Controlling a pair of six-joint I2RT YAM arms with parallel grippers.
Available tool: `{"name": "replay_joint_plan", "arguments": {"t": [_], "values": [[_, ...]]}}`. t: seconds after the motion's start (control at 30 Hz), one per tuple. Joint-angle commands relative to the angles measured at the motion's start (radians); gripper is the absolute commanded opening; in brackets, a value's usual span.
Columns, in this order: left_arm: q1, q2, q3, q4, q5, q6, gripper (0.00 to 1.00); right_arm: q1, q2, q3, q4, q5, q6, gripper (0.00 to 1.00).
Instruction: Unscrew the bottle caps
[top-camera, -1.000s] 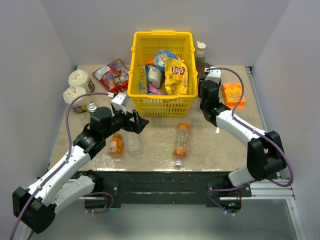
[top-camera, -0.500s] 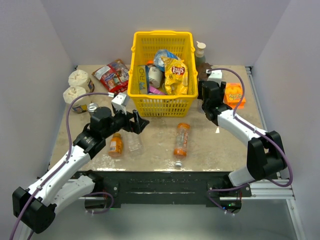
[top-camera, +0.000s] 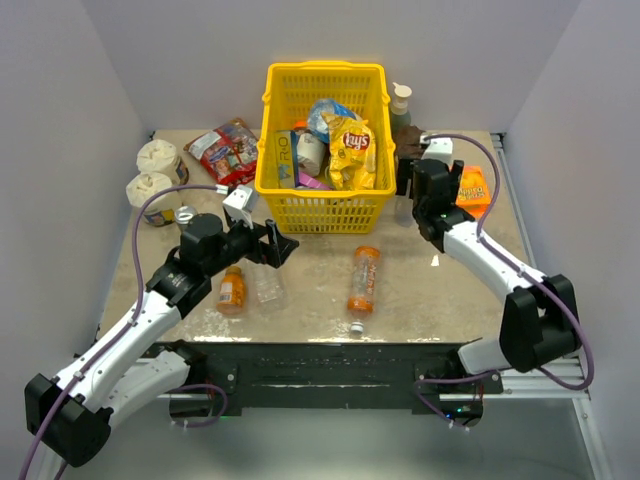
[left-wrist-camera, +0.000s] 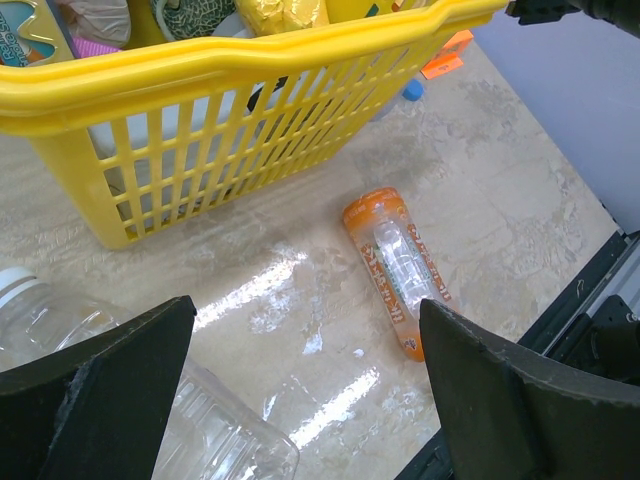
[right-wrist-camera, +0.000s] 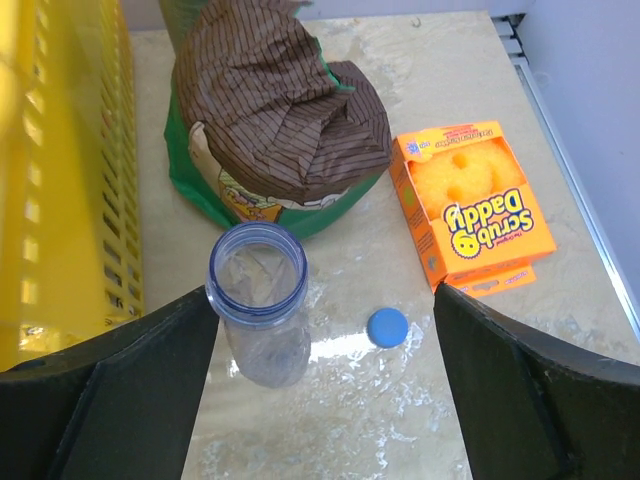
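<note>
A yellow plastic basket (left-wrist-camera: 230, 90) with slatted sides fills the top of the frame, holding packaged goods. In front of the basket, on a marbled beige table (left-wrist-camera: 500, 180), an orange-labelled bottle (left-wrist-camera: 398, 270) lies on its side. In front of the basket's left end lies a clear bottle (left-wrist-camera: 230, 440), its white-ringed neck toward the basket. A small blue cap (left-wrist-camera: 412, 90) sits just past the basket's right corner. The left gripper (left-wrist-camera: 310, 400) frames the bottom edge, its dark fingers (left-wrist-camera: 100, 370) spread wide apart with nothing between them.
</note>
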Motion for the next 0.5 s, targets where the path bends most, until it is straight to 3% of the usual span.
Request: {"name": "replay_joint_plan", "arguments": {"t": [0.0, 0.2, 0.33, 0.43, 0.47], "values": [[0.007, -0.017, 0.022, 0.046, 0.010, 0.001, 1.00, 0.012, -0.094, 0.058, -0.011, -0.066, 0.007, 0.93], [0.005, -0.025, 0.019, 0.041, 0.011, -0.003, 1.00, 0.012, -0.200, 0.044, -0.066, -0.074, 0.019, 0.93], [0.007, -0.039, 0.019, 0.031, 0.007, 0.003, 1.00, 0.017, -0.277, 0.076, -0.200, -0.151, 0.087, 0.89], [0.005, -0.053, 0.015, 0.020, -0.015, -0.005, 1.00, 0.077, -0.337, 0.092, -0.320, -0.166, 0.184, 0.86], [0.007, -0.057, 0.013, 0.018, -0.021, -0.009, 1.00, 0.147, -0.348, 0.092, -0.350, -0.154, 0.209, 0.86]]}}
